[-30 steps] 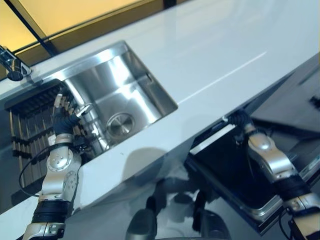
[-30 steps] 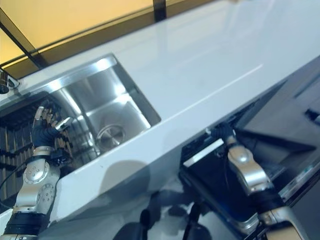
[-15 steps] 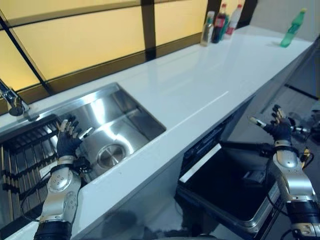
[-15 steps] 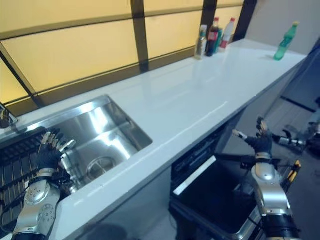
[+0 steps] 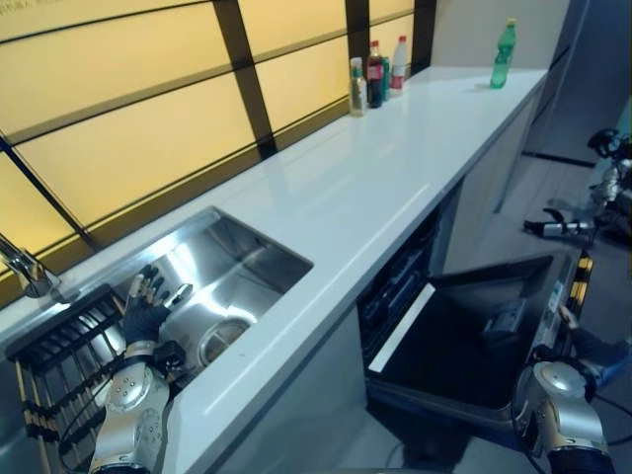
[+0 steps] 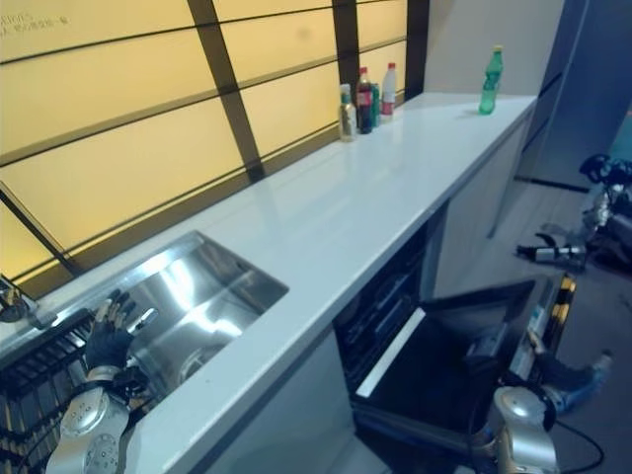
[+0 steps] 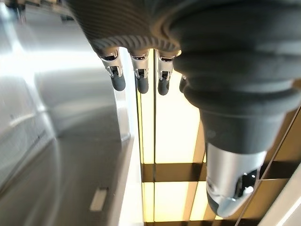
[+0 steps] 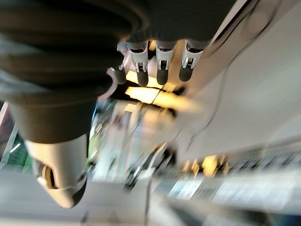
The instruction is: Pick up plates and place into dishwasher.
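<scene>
My left hand [image 5: 146, 314] is raised over the left end of the steel sink [image 5: 259, 265], fingers spread and holding nothing. In its wrist view the straight fingers [image 7: 141, 81] and thumb [image 7: 231, 188] stand before the sink wall and yellow window panels. A round drain [image 5: 223, 336] lies in the sink bottom. The dishwasher [image 5: 400, 288] sits under the counter with its dark door [image 5: 464, 341] folded down. My right arm [image 5: 559, 420] is low beside that door. In the right wrist view my right hand [image 8: 70, 61] has straight fingers [image 8: 160, 67] and nothing in it.
A black slatted dish rack [image 5: 61, 367] and a faucet [image 5: 26, 273] flank the sink's left end. The long white counter [image 5: 375, 173] carries several bottles [image 5: 375, 73] and a green bottle [image 5: 505, 54] at its far end. Equipment [image 5: 592, 202] lies on the floor at right.
The camera has swung up, so the whole scene has shifted. My right hand has moved level from over the dishwasher door to the lower right of the view. My left hand stays over the sink.
</scene>
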Robot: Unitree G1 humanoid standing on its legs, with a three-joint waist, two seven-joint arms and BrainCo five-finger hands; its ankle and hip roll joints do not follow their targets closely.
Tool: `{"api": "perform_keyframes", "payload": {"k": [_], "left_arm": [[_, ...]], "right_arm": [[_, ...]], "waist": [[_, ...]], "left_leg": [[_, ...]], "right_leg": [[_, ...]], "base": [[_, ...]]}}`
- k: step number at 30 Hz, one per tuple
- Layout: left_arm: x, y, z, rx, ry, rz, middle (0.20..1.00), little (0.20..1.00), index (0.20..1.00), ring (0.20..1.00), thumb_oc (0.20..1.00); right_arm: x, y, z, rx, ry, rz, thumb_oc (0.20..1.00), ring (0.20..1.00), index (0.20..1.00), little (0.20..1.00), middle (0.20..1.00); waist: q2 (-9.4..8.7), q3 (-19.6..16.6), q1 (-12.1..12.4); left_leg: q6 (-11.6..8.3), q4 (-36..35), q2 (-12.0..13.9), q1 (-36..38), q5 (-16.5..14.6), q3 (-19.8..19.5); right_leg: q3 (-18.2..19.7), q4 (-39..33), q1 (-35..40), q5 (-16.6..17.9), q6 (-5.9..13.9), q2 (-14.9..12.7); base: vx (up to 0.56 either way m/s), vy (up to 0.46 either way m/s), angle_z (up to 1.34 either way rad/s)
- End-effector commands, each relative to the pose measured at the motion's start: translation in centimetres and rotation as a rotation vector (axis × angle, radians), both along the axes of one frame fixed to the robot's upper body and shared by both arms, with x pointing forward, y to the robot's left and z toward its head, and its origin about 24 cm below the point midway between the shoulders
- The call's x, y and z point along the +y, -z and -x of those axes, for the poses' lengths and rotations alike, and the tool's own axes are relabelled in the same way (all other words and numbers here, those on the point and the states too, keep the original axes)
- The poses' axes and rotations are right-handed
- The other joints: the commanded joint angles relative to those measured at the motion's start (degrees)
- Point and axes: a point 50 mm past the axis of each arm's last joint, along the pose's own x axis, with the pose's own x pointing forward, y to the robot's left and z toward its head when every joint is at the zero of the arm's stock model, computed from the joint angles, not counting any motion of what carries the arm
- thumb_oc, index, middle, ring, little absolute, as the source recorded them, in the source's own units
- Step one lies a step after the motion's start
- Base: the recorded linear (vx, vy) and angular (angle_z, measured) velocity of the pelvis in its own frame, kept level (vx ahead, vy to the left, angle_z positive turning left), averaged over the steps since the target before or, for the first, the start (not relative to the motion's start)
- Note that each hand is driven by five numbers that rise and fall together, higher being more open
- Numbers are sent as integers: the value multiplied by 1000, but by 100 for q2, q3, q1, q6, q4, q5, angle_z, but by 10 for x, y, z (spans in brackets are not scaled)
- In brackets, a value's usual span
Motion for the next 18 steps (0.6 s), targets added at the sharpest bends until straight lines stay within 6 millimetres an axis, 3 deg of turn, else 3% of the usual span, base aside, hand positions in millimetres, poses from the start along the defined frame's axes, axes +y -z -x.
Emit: {"api": "perform_keyframes", "payload": {"k": [1,4,5,6,10,18], "left_arm": [[16,-18,4,-95,-48,-62,1000,1000,1000,1000,1000],[15,-11,9,-66,-56,-53,1000,1000,1000,1000,1000],[14,-10,10,-60,-59,-51,1000,1000,1000,1000,1000],[13,-6,12,-50,-62,-47,1000,1000,1000,1000,1000],[4,1,12,-33,-51,-31,1000,1000,1000,1000,1000],[-18,23,10,-1,-67,62,1000,1000,1000,1000,1000]], "right_arm": [[-12,-15,-1,-68,74,73,1000,1000,1000,1000,1000],[-15,-11,7,-39,107,82,1000,1000,1000,1000,1000],[-16,-10,8,-35,110,84,1000,1000,1000,1000,1000],[-18,-7,13,-30,114,75,1000,1000,1000,1000,1000],[-24,-6,18,-69,105,62,1000,1000,1000,1000,1000],[-30,-11,11,-146,140,61,1000,1000,1000,1000,1000]], "waist": [[108,-29,21],[277,-27,-53],[320,-21,-61],[375,-12,-65],[597,77,-182],[1319,535,-455]], "left_leg": [[532,930,-388,-590,-785,-149],[568,902,-428,-564,-813,-81],[573,919,-424,-574,-827,-40],[561,975,-444,-630,-824,-15],[541,1162,-523,-838,-872,-31],[499,2021,-589,-1551,-972,317]], "right_leg": [[-196,474,-423,273,-200,-234],[-195,923,-552,153,-241,-248],[-236,1027,-598,-36,-276,-232],[-319,966,-572,-214,-323,-257],[-138,927,-655,-347,-326,-228],[171,1721,-1463,-647,-452,-338]], "base": [[77,228,0],[73,121,-1],[66,72,-10],[55,32,-18],[26,-2,-6],[35,38,-9]]}}
